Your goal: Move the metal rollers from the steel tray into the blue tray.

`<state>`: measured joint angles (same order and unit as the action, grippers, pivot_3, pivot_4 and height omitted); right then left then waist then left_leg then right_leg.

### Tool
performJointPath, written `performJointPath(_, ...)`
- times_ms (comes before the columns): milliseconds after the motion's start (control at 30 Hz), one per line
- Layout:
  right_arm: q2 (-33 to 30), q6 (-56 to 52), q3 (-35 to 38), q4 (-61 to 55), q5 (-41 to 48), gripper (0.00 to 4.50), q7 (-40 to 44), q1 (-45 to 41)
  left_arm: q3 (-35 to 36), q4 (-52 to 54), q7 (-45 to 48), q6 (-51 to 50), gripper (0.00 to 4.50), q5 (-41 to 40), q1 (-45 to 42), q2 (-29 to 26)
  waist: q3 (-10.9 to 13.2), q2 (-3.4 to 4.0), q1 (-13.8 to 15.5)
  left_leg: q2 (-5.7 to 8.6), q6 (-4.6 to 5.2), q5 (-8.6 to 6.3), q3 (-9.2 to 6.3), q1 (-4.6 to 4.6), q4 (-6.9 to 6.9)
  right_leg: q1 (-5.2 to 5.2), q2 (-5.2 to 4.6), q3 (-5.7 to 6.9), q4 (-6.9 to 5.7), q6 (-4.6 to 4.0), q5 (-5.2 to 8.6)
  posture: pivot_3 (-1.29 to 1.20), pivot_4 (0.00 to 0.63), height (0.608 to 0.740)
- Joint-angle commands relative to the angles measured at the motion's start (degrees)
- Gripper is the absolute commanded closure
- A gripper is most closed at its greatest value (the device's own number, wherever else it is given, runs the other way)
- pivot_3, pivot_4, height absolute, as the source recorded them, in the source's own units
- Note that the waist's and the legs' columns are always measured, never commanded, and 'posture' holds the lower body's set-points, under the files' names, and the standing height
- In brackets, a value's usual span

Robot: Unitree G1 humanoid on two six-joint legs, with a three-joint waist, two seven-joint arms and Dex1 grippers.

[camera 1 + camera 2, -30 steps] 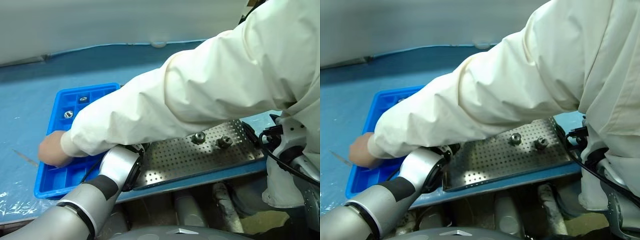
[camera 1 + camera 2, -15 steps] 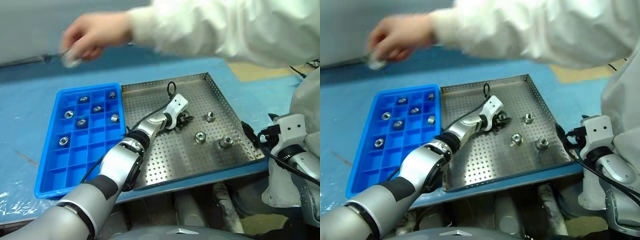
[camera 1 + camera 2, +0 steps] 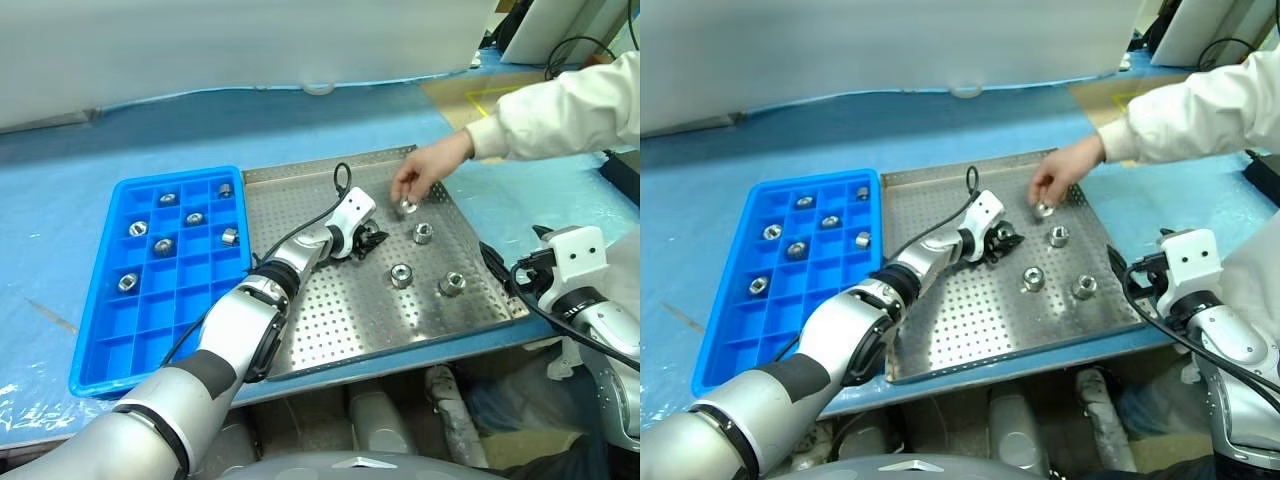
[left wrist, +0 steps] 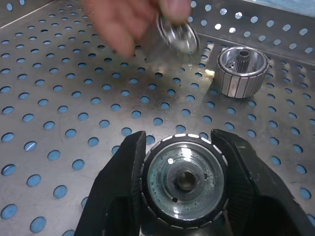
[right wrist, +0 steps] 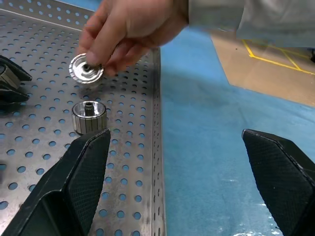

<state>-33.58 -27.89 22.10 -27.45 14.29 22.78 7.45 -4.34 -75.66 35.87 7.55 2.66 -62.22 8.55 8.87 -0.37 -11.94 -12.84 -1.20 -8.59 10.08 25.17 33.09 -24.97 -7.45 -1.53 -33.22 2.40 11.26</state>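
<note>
Blue-covered table [image 3: 60,190] under everything, pale wall behind. At far left, the blue tray [image 3: 100,345]: bright plastic, gridded into small square compartments, seven metal rollers [image 3: 164,245] sitting singly in cells of the upper half, lower rows bare. Just beside it, touching along one edge, the steel tray [image 3: 340,330]: square, silver, perforated floor, low raised rim.

Near the middle of the steel tray, the left gripper [image 4: 183,183], black jaws pinched on the sides of a held roller [image 4: 183,179]: a short shiny cylinder, ribbed round its wall, bored through the centre, end face turned toward the wrist camera, resting low over the perforated floor.

Further right, a person's hand [image 3: 425,172] in a cream sleeve [image 3: 560,110], reaching in from the far right corner, fingertips holding a lifted roller [image 5: 86,68] just above the tray floor. Directly by it, a standing roller [image 5: 89,116] upright on the floor, between the left gripper and the tray's right rim. Nearer the front rim, two loose rollers [image 3: 401,274] side by side, apart from each other.

At far right, off the steel tray and over the blue table, the right gripper [image 5: 192,187], jaws spread wide with nothing between them, the standing roller near its one finger but well clear of the gap.
</note>
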Motion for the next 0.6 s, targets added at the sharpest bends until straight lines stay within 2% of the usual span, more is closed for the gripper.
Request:
performJointPath(33,-0.28,1.36,-0.43,0.19,-0.56,0.00,0.28,-1.27,1.35,2.91,1.18,1.60,2.78,-1.34,-1.44,3.10,0.00,0.00,0.04,0.00,0.00,0.00,0.00,0.00,0.00,0.00,0.00,0.00,0.00,0.00,0.00,-0.60,0.150,0.740)
performJointPath(200,-0.56,2.12,-2.02,2.30,-0.52,0.00,1.61,-3.43,3.28,6.94,3.35,2.91,2.78,-3.57,0.31,0.47,0.00,0.00,0.25,0.01,0.00,0.00,0.00,0.01,0.00,0.00,-0.02,0.00,0.00,0.00,0.00,-0.55,0.150,0.740)
performJointPath(333,-0.92,2.27,-5.88,4.71,1.81,0.00,6.50,-7.84,4.40,17.83,7.33,1.29,2.78,-6.93,5.61,-1.89,0.00,0.01,0.36,-0.01,0.05,0.02,0.00,-0.05,-0.02,0.01,-0.01,0.00,-0.02,-0.01,-0.01,-0.45,0.150,0.740)
performJointPath(467,-0.48,3.02,-10.91,8.63,3.38,0.00,11.82,-14.03,3.93,34.76,8.88,-5.24,2.78,-9.96,13.88,-4.49,-0.01,0.02,1.21,-0.05,0.13,0.07,-0.01,-0.07,-0.01,-0.01,0.00,0.02,-0.16,-0.03,-0.02,-0.34,0.150,0.740)
performJointPath(600,0.76,5.65,-15.70,16.40,3.20,0.00,16.42,-22.21,3.46,54.11,7.95,-13.76,2.78,-12.81,23.01,-8.17,0.01,0.00,3.59,-0.10,0.17,0.11,-0.02,-0.10,0.00,-0.05,0.02,0.02,-0.30,-0.07,-0.03,-0.20,0.150,0.740)
